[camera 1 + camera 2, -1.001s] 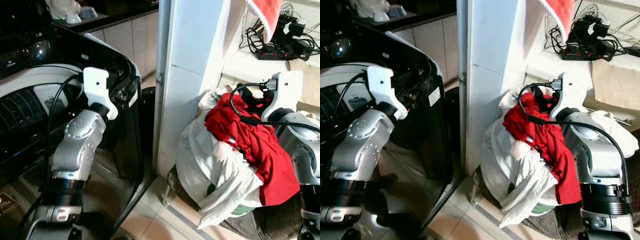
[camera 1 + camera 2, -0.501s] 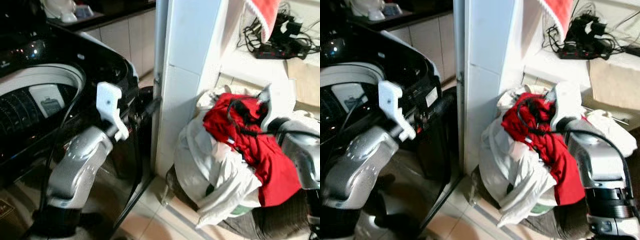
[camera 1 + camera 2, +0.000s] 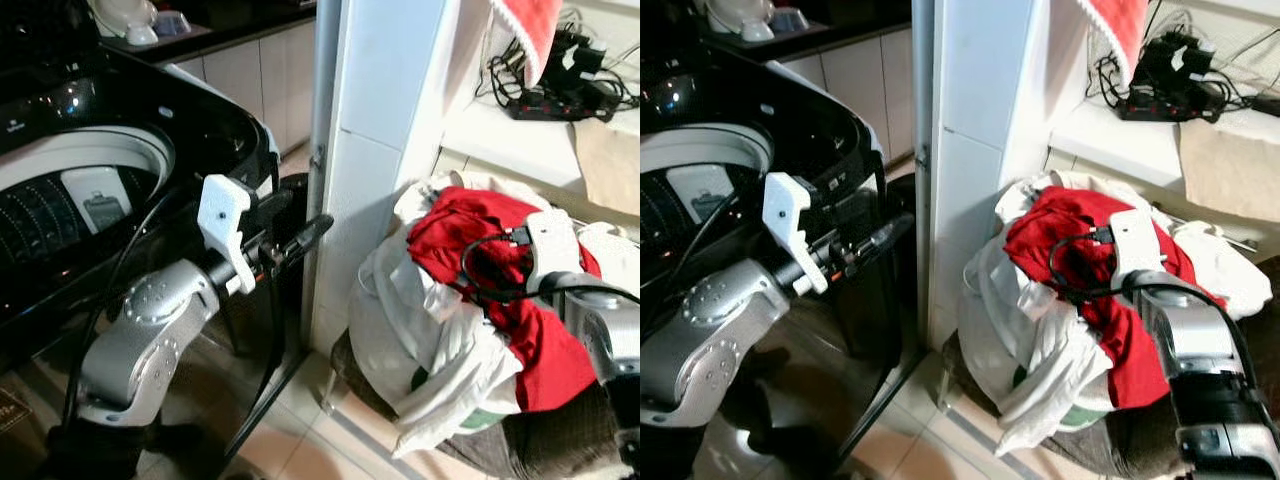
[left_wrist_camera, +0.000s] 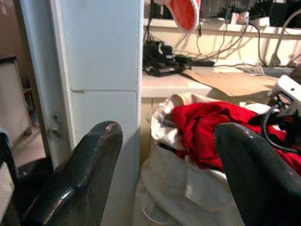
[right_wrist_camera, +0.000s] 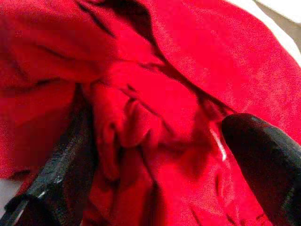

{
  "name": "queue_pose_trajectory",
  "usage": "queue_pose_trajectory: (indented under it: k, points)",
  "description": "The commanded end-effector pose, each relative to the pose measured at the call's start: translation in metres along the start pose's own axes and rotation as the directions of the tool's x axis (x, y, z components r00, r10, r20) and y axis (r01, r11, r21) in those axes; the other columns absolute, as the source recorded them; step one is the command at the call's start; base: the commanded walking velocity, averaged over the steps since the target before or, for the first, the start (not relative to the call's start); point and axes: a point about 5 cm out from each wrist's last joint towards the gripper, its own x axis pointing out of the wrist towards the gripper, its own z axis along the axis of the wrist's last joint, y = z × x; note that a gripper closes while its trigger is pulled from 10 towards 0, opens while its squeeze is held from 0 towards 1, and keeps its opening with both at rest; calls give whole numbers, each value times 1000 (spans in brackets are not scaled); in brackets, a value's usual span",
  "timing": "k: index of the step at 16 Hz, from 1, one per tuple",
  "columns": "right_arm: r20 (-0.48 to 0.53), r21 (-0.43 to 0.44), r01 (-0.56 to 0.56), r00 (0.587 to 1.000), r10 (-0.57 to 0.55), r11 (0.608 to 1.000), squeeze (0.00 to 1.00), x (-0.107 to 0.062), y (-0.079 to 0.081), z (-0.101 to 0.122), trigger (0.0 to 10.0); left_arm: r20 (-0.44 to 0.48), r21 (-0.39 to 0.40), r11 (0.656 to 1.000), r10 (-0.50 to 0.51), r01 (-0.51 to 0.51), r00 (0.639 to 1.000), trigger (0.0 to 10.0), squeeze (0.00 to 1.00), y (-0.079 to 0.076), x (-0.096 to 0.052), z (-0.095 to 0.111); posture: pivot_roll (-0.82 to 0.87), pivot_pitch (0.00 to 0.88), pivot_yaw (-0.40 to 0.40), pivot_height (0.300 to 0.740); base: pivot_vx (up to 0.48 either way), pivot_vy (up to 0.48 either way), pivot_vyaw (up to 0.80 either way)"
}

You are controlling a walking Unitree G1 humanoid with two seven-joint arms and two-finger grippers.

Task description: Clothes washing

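Right gripper spread wide, pressed into red garment on laundry pile, nothing clamped. Left gripper open, empty, beside washing machine.

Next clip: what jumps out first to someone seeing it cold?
The red garment heaped on a pile of white laundry beside the white pillar, with the right hand open and pressed into it. To the left, the black top-loading washing machine stands open, and the left hand hovers open by it.

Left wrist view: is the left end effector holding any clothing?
No, the left end effector is open, with the laundry pile lying beyond its fingers.
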Motion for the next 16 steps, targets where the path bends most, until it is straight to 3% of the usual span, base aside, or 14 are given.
queue_pose_trajectory:
  k: [1, 2, 3, 4, 5, 6, 7, 8, 10, 12, 14, 15, 16]
  points:
    - [24, -19, -10, 1000, 10, 1000, 0, 3, -2, 5, 10000, 3, -25, 1000, 2, -1, 1000, 10000, 0, -3, -2, 1, -10, 0, -37, 740, 0, 0, 0]
    - [1, -6, -27, 1000, 27, 1000, 0, 5, 0, 0, 9922, 2, -44, 999, 15, -15, 1000, 10000, 0, -2, -3, 0, -11, 0, -35, 740, 0, 0, 0]
    - [-15, -2, -31, 999, 31, 1000, 0, 7, 0, -3, 6314, -4, -47, 999, 12, -12, 1000, 10000, 0, -3, -3, 0, -6, 0, -38, 740, 0, 0, 0]
    - [-39, -3, -30, 999, 30, 1000, 0, 9, 0, -8, 1333, -15, -36, 999, 4, -4, 1000, 10000, 0, -4, -3, -1, -2, 0, -40, 740, 0, 0, 0]
    - [-57, 0, -31, 998, 31, 1000, 0, 10, 0, -11, 0, -12, -38, 999, 1, -2, 1000, 10000, 0, -5, -3, 0, 1, 0, -44, 740, 0, 0, 0]
    - [-77, 5, -34, 996, 34, 999, 0, 11, -1, -16, 0, -2, -14, 999, 38, -38, 999, 10000, 0, -4, -2, 1, 5, 0, -47, 740, 0, 0, 0]
    - [-76, 10, -36, 996, 37, 999, 0, 12, -1, -17, 0, 7, -98, 993, 61, -60, 998, 10000, 0, -2, -2, 1, 9, 0, -50, 740, 0, 0, 0]
    - [-75, 17, -43, 996, 44, 999, 0, 12, -1, -16, 0, 33, -112, 987, 116, -111, 993, 10000, 0, 2, -3, 3, 11, 0, -55, 740, 0, 0, 0]
    - [-68, 23, -50, 996, 52, 998, 0, 13, -1, -14, 0, 28, -103, 985, 142, -138, 990, 10000, 0, 3, -4, 3, 14, 0, -61, 740, 0, 0, 0]
    - [-83, 24, -35, 996, 36, 999, 0, 14, -4, -15, 0, 78, -61, 964, 261, -257, 962, 10000, 0, 11, -4, 4, 16, 0, -64, 740, 0, 0, 0]
    - [-85, 40, -26, 996, 30, 999, 0, 14, -6, -16, 0, 57, -48, 976, 215, -213, 975, 10000, 0, 9, -6, 2, 14, 0, -65, 740, 0, 0, 0]
    - [-83, 60, -35, 996, 40, 998, 0, 13, -6, -15, 0, 87, -3, 974, 225, -226, 970, 10000, 0, 8, -7, 3, 14, 0, -65, 740, 0, 0, 0]
    - [-74, 64, -43, 996, 47, 997, 0, 13, -6, -13, 0, 43, -8, 977, 214, -214, 976, 10000, 0, 7, -7, -1, 8, 0, -69, 740, 0, 0, 0]
